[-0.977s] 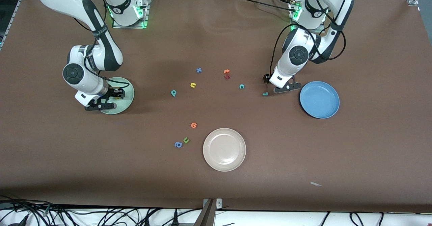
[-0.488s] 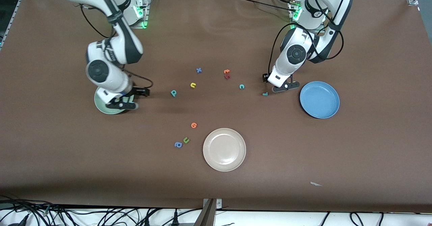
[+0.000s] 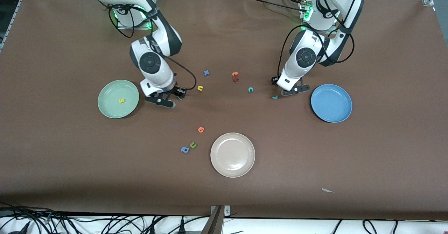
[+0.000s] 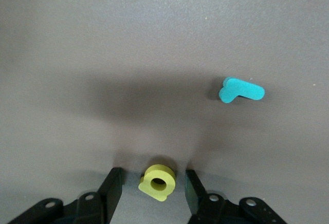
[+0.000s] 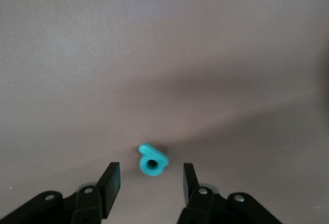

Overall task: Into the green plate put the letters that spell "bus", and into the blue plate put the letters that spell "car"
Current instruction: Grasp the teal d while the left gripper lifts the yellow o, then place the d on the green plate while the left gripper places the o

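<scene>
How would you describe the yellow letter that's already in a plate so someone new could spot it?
Find the pale green plate toward the right arm's end of the table. A single tiny yellow s lies flat inside it. It is the only letter in any plate; all the others sit on the brown table.

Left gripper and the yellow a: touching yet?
Apart. The left wrist view shows the yellow a lying on the table between the open fingers of the left gripper, with bare table visible on both sides of it.
</scene>
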### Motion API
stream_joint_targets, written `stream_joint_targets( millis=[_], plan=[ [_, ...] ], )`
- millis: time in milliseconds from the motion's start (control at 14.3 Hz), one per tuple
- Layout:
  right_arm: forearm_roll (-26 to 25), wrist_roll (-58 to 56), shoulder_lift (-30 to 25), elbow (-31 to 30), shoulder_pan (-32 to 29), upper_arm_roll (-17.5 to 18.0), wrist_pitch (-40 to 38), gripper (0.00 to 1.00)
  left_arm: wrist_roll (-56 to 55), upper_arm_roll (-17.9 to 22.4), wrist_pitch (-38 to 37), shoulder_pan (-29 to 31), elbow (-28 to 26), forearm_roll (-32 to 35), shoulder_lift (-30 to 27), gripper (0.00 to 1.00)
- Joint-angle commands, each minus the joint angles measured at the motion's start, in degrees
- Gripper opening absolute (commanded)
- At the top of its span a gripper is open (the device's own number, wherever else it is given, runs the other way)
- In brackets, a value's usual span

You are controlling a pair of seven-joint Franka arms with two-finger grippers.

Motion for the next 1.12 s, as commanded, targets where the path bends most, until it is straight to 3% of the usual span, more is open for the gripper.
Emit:
stream_joint_targets(
  millis=[0,488,767,1047],
  plan=[
    [0.6,3.1,2.2,0.6,0.5,-0.5,3.1,0.58,-0.4,0.0,0.6,-0.1,-0.1,-0.4,0.6,0.45],
    [0.6,4.4,2.9,-1.1,0.5,-0.5,4.0,0.56,0.6,0.1,-0.2,0.0,0.0,-0.3,0.6,0.12],
    [0.6,4.4,3.1,-1.2,0.6,-0.6,4.1,0.43,0.5,0.2,-1.4,1.1,1.5,-0.3,-1.9,0.11],
    [0.5,4.3,3.4,-1.2,0.6,-0.6,4.1,0.24,5.8,0.1,-7.0,7.2,4.2,0.0,-6.3,0.10]
  ],
)
